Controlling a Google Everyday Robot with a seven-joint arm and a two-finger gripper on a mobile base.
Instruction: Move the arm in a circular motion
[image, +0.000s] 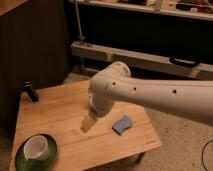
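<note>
The arm (150, 92) is thick and cream-white, and it reaches in from the right edge of the camera view over the wooden table (60, 112). Its rounded elbow (107, 87) hangs above the table's middle, and the last segment points down and to the left. The gripper (87, 124) is the tan tapered tip, well above the tabletop near the centre, just left of a blue sponge (122, 124).
A green plate (20, 161) with a white cup (36, 147) sits at the table's front left corner. A black object (30, 92) stands at the back left edge. A dark shelf unit (150, 35) runs behind the table, and speckled floor (185, 145) lies to the right.
</note>
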